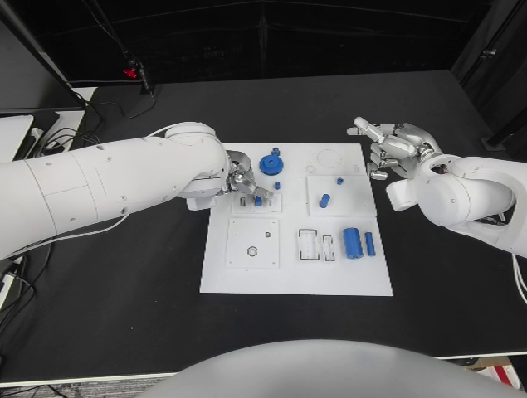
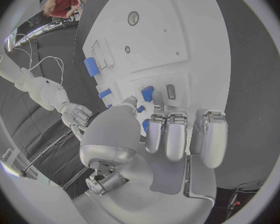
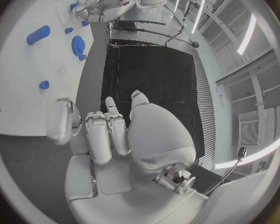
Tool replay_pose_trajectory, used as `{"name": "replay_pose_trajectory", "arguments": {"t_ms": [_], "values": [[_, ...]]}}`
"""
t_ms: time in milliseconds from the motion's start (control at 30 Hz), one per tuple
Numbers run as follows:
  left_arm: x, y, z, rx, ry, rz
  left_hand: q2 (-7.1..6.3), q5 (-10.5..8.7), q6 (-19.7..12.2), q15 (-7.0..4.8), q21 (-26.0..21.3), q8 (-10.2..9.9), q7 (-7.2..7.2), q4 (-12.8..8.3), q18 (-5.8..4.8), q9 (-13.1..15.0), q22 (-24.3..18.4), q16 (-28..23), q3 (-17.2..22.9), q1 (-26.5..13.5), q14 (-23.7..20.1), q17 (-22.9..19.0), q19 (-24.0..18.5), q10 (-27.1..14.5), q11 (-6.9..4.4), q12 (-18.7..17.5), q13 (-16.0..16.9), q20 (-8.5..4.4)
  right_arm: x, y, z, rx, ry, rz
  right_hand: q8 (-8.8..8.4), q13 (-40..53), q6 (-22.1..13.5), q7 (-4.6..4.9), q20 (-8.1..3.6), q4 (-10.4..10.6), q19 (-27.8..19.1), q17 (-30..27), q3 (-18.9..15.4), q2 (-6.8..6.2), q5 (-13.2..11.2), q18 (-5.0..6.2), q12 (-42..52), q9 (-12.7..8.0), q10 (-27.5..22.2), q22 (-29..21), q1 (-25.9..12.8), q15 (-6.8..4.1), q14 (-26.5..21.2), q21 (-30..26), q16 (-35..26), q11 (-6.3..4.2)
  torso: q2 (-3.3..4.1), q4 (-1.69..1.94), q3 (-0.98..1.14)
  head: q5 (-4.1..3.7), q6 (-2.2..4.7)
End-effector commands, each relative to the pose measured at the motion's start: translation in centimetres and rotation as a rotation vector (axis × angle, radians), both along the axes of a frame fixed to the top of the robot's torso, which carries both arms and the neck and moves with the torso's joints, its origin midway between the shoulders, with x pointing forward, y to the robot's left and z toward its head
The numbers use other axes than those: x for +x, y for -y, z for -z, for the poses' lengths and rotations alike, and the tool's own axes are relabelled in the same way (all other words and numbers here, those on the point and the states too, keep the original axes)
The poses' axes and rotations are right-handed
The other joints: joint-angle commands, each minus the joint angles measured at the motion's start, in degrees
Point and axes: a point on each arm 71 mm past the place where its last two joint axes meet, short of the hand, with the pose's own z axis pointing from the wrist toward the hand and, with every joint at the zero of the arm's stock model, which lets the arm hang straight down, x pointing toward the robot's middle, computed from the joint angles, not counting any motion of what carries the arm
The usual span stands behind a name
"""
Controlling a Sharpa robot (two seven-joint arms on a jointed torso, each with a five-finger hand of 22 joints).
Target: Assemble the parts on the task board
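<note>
Parts [image 1: 357,242] lying scattered on the board [image 1: 297,278], left hand [image 1: 241,184] hovering over one with curled fingers, grasp unclear, right hand [image 1: 389,148] hanging empty, fingers loosely apart.

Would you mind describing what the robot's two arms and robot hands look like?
Both arms are glossy white with rounded, bulbous shells. The left arm has thin white cables trailing beneath it; the right arm matches. Each ends in a silver metallic robot hand, left and right, with pale grey segmented fingers.

Matt white task board [image 1: 297,278], seemingly plastic
</note>
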Motion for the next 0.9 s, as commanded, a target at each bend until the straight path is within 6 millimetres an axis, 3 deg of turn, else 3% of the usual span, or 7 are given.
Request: {"name": "replay_pose_trajectory", "arguments": {"t_ms": [33, 233, 400, 500, 567, 633, 900], "values": [[-0.3, -0.1, 0.4, -0.010, 0.000, 0.000, 0.01, -0.59, -0.47, -0.42, 0.18, 0.17, -0.08, 0.01, -0.37, 0.27, 15.09, 0.05, -0.81, -0.93, 6.01, 15.09, 5.98, 5.98, -0.16, 0.04, 15.07, -0.19, 0.0, -0.1, -0.1, 0.003, 0.003, -0.005, 0.28, 15.08, -0.47, -0.07, 0.10, -0.11, -0.11, 15.07, -0.37, 0.41, 0.22, 0.73, 0.14, 0.07, 6.07, 9.02, 0.11, 0.40, 6.06, -0.19, 0.14, 0.26, 0.01, 0.00, -0.02, -0.01, 0.27], [-0.4, -0.9, -0.4, -0.094, 0.055, -0.003, -0.86, -3.13, -0.51, -0.37, 0.18, 0.38, 0.00, -0.02, -0.37, 1.14, 15.09, 0.05, -3.54, -2.82, 6.01, 15.09, 5.98, 5.98, -0.09, 0.04, 15.07, -0.14, 0.0, -0.1, -0.1, 0.002, 0.003, -0.003, 0.28, 15.08, -0.47, -0.07, 0.10, -0.11, -0.11, 15.07, -0.37, 0.41, 0.22, 0.73, 0.14, 0.07, 6.07, 9.02, 0.11, 0.40, 6.06, -0.19, 0.14, 0.26, -0.03, 0.10, 0.09, 0.09, 0.67], [-0.3, -1.8, -1.9, -0.185, 0.122, 0.015, -1.80, -3.63, -0.99, -0.27, 0.18, -0.33, 0.21, -0.03, -0.37, 1.09, 15.09, 0.05, -5.40, -3.92, 6.01, 15.09, 5.98, 5.98, 0.07, 0.04, 15.07, -0.09, 0.0, -0.1, -0.1, 0.003, 0.003, -0.005, 0.35, 15.08, -0.50, -0.06, 0.12, -0.11, -0.08, 15.07, -0.40, 0.44, 0.24, 0.72, 0.14, 0.07, 6.07, 9.04, 0.15, 0.41, 6.06, -0.16, 0.14, 0.27, -0.05, 0.15, 0.10, 0.52, 0.98], [-0.2, -2.3, -2.9, -0.227, 0.140, 0.034, -2.16, -3.32, -1.82, -0.12, 0.18, -1.48, 0.48, -0.10, -0.37, 0.49, 15.09, 0.05, -6.07, -3.83, 6.01, 15.09, 5.98, 5.98, 0.30, 0.04, 15.07, 0.00, 0.0, -0.2, -0.1, 0.003, 0.002, -0.007, 0.35, 15.08, -0.50, -0.06, 0.12, -0.11, -0.08, 15.07, -0.40, 0.44, 0.24, 0.72, 0.14, 0.07, 6.07, 9.04, 0.15, 0.41, 6.06, -0.16, 0.14, 0.27, 0.02, 0.07, 0.07, 0.80, 1.23], [0.0, -2.8, -3.5, -0.245, 0.138, 0.044, -2.35, -1.27, -2.41, 0.11, 0.18, -2.84, 0.84, -0.08, -0.37, -0.46, 15.09, 0.05, -6.32, -2.89, 6.01, 15.09, 5.98, 5.98, 0.61, 0.04, 15.07, 0.15, 0.0, -0.2, -0.1, 0.003, 0.002, -0.007, 0.35, 15.08, -0.50, -0.06, 0.12, -0.11, -0.08, 15.07, -0.40, 0.44, 0.24, 0.72, 0.14, 0.07, 6.07, 9.04, 0.15, 0.41, 6.06, -0.16, 0.14, 0.27, 0.02, 0.09, 0.07, 0.79, 1.26], [0.2, -3.3, -4.1, -0.258, 0.130, 0.051, -2.89, -0.60, -2.77, 0.32, 0.18, -3.88, 1.16, -0.05, -0.37, -1.30, 15.09, 0.05, -6.78, -2.78, 6.01, 15.09, 5.98, 5.98, 0.88, 0.04, 15.07, 0.30, 0.0, -0.2, 0.0, 0.003, 0.002, -0.007, 0.38, 15.08, -0.52, -0.06, 0.12, -0.11, -0.09, 15.07, -0.41, 0.45, 0.25, 0.72, 0.14, 0.06, 6.07, 9.04, 0.16, 0.42, 6.06, -0.18, 0.14, 0.28, 0.00, 0.03, 0.04, 0.86, 1.43], [2.0, -5.7, -5.2, -0.250, 0.106, 0.036, -2.84, -0.27, -2.24, 0.47, 0.18, -4.61, 1.40, -0.09, -0.37, -2.26, 15.09, 0.05, -6.77, -2.19, 6.01, 15.09, 5.98, 5.98, 1.19, 0.04, 15.07, 0.51, 0.1, -0.3, 0.0, 0.002, -0.004, -0.010, 0.40, 15.08, -0.55, -0.06, 0.13, -0.12, -0.08, 15.07, -0.42, 0.44, 0.26, 0.72, 0.14, 0.06, 6.07, 9.05, 0.19, 0.42, 6.06, -0.17, 0.14, 0.28, 0.01, -0.01, -0.01, 1.39, 2.08]]}}
